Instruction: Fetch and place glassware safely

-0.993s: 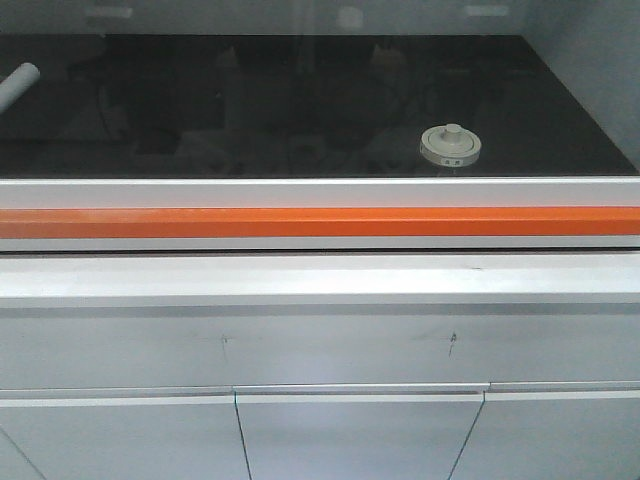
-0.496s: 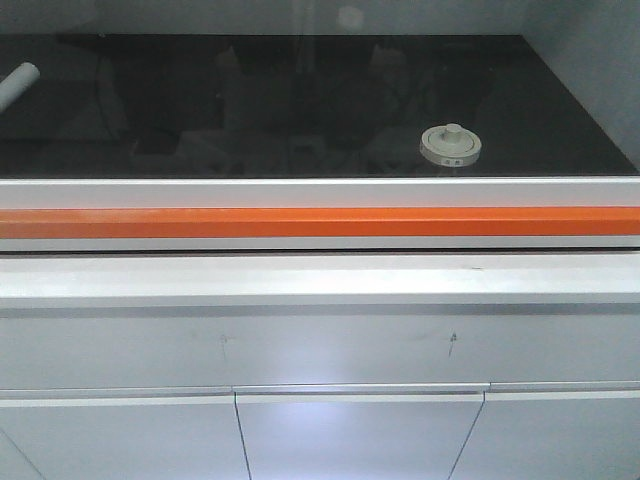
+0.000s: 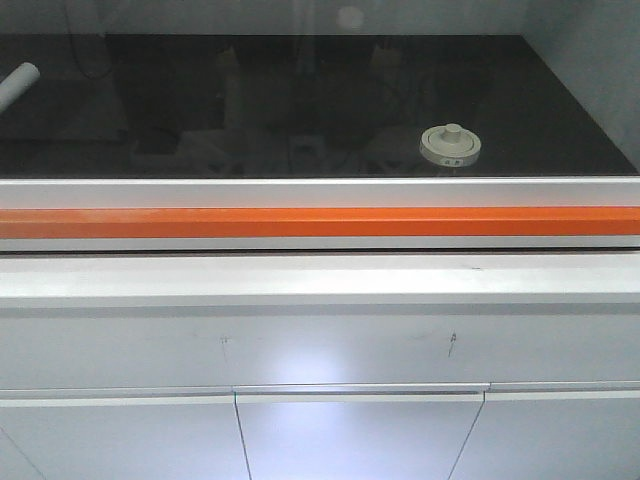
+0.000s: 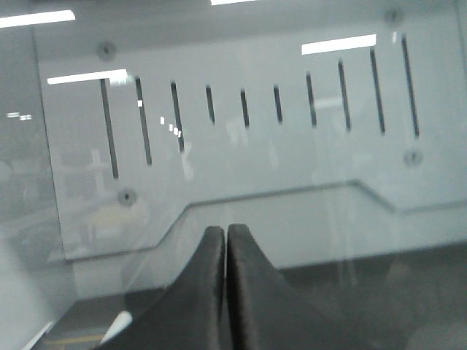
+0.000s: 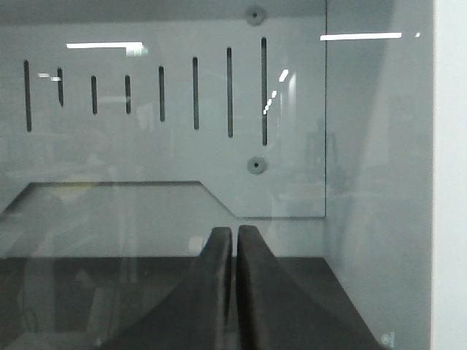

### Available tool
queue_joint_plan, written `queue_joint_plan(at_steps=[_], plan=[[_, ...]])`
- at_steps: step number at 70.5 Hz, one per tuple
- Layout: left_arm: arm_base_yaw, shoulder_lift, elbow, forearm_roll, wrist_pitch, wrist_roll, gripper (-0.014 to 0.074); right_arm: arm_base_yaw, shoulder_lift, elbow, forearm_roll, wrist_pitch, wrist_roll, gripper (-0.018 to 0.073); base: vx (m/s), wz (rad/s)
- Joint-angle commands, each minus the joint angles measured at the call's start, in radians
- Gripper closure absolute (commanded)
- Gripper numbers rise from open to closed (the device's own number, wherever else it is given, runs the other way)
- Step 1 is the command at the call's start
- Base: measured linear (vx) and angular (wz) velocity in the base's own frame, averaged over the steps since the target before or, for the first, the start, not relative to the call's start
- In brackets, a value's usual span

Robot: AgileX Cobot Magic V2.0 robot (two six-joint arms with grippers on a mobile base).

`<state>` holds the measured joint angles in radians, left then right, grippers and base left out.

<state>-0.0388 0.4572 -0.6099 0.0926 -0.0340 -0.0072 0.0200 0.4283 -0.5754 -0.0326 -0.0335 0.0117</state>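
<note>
Task object: the glass jar (image 3: 450, 160) stands upright on the black work surface (image 3: 300, 100) inside the enclosure, right of centre and near the front edge. Its cream lid (image 3: 462, 150) with a central knob is seated on top.
Other contents: a white tube (image 3: 18, 85) lies at the far left edge of the same surface, well apart from the jar.
Front structure: an orange bar (image 3: 320, 222) runs the full width below the work surface, with pale cabinet doors (image 3: 360, 440) under it.
Access: reflections across the dark interior suggest a glass pane in front of it. Whether the opening is clear cannot be told.
Left gripper (image 4: 225, 232): jaws pressed together, nothing between them. It faces the slotted back panel (image 4: 241, 109) from outside the work area.
Right gripper (image 5: 234, 232): jaws clenched on nothing, aimed at the same panel. The jar is not in its view.
Arms in front view: neither arm appears.
Progress: the fetch is not begun. No gripper is near the jar and it rests untouched.
Remaining: reach in, release the jaws, grasp the jar, lift it, and set it down. No placing spot can be identified from these views.
</note>
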Motion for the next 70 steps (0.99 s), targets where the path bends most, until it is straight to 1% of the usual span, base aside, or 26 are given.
queue_joint_plan(at_steps=[1, 11, 21, 33, 38, 58, 64, 70], plan=[[-0.007, 0.102, -0.061, 0.011, -0.045, -0.003, 0.0603, -0.004, 0.096, -0.06, -0.001, -0.064, 0.001, 0.056, 0.0, 0.0], [-0.007, 0.207, -0.063, 0.011, -0.059, -0.003, 0.0603, -0.004, 0.202, -0.06, -0.002, -0.101, 0.001, 0.056, 0.0, 0.0], [-0.007, 0.266, -0.063, 0.01, -0.059, -0.007, 0.0603, -0.004, 0.271, -0.06, -0.002, -0.12, 0.001, 0.056, 0.0, 0.0], [-0.007, 0.277, -0.063, 0.01, -0.068, -0.044, 0.0603, -0.004, 0.323, -0.06, 0.0, -0.146, 0.004, 0.056, 0.0, 0.0], [-0.007, 0.275, -0.063, 0.01, -0.088, -0.06, 0.0603, -0.004, 0.338, -0.06, 0.002, -0.143, 0.005, 0.056, 0.0, 0.0], [-0.007, 0.276, -0.06, 0.011, -0.1, -0.059, 0.0603, -0.004, 0.337, -0.055, -0.005, -0.153, 0.002, 0.056, 0.0, 0.0], [-0.007, 0.276, -0.019, 0.02, -0.157, -0.054, 0.0603, -0.004, 0.337, -0.026, -0.032, -0.18, 0.0, 0.056, 0.0, 0.0], [-0.007, 0.276, 0.06, 0.035, -0.271, -0.051, 0.0603, -0.004, 0.337, 0.05, -0.055, -0.286, 0.001, 0.056, 0.0, 0.0]])
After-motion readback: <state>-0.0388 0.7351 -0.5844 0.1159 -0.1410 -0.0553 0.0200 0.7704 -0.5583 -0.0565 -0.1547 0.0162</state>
